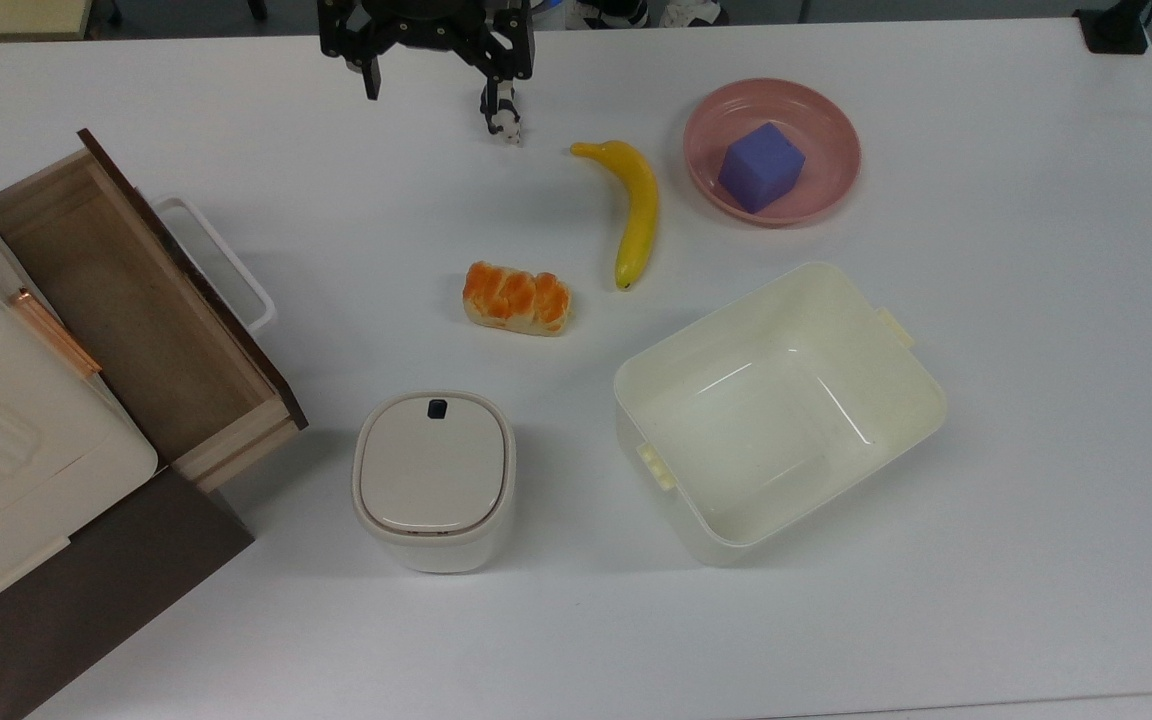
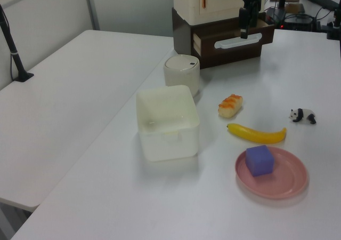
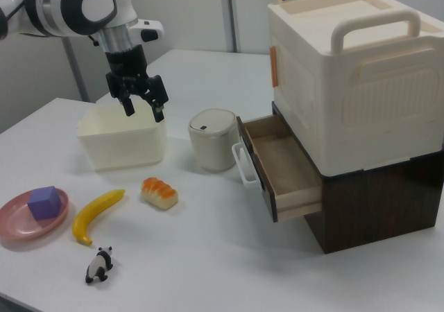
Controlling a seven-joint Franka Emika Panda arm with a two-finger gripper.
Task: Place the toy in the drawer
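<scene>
Light wood lines the open drawer (image 3: 281,166) on the right view's right, and your gripper (image 3: 145,106), fingers apart and empty, hangs high above the table (image 3: 208,256), so the toy (image 3: 100,264), a tiny black-and-white panda, lies below it toward the near left beside the banana (image 3: 96,215).

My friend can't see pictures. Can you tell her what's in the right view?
A robot gripper hangs open above a white table, holding nothing. A tiny panda toy stands near the front edge, beside a banana, a bread piece and a pink plate with a purple cube. On the right view's right, a wooden drawer is pulled open.
</scene>
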